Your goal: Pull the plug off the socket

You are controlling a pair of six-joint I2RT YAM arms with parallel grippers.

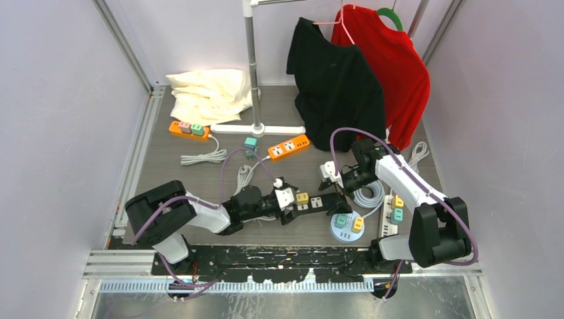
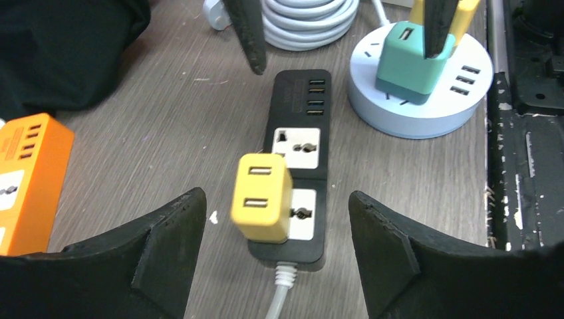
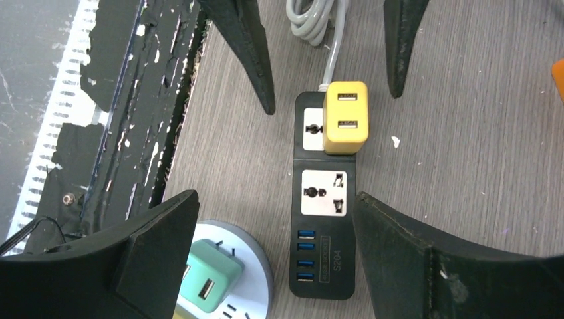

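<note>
A yellow plug sits in the socket nearest the cable end of a black power strip lying on the table. In the left wrist view the plug lies between the fingers of my open left gripper, which straddles the strip's cable end without touching it. My left gripper comes in from the left. My right gripper is open over the strip's USB end. In the right wrist view the plug lies beyond my right gripper.
A round white socket with a teal plug and a yellow plug stands beside the strip. Nearby are a coiled grey cable, an orange strip, a white strip, a clothes rack base and hanging shirts.
</note>
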